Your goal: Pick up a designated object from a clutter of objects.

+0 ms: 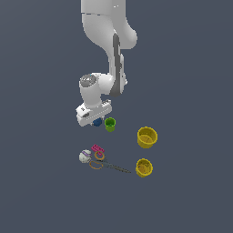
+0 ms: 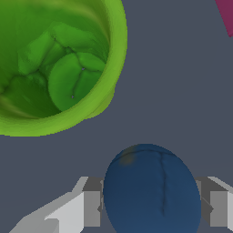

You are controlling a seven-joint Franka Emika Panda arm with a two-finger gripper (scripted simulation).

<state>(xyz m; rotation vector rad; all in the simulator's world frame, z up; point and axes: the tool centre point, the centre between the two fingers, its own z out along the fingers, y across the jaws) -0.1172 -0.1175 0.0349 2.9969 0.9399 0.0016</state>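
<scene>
The desk (image 1: 191, 68) is a flat, matte slate-grey plane that fills both views, with no edge, wall or seam showing.

The blue ball (image 2: 152, 189) is smooth and dark, with a thin crease down its face and a small brownish patch near one side. It sits between the two grey, blocky fingers (image 2: 88, 207) of the claw (image 1: 94, 119), which stand close at either flank of it; whether the pads actually press on it cannot be told. In the exterior view the ball (image 1: 97, 122) peeks out under the white arm's hand, just beside the green cup (image 1: 110, 124) on the exterior view's right.

The cup (image 2: 59, 68) is upright and open, its inside lumpy and faceted, its rim thick. Two yellow cups (image 1: 147, 137) (image 1: 144, 167), also open and rough-walled, stand well apart on the exterior view's right. A pink block (image 1: 97, 149), a white-purple ball (image 1: 84, 156) and thin scissors (image 1: 107, 164) with orange loops lie clustered together.
</scene>
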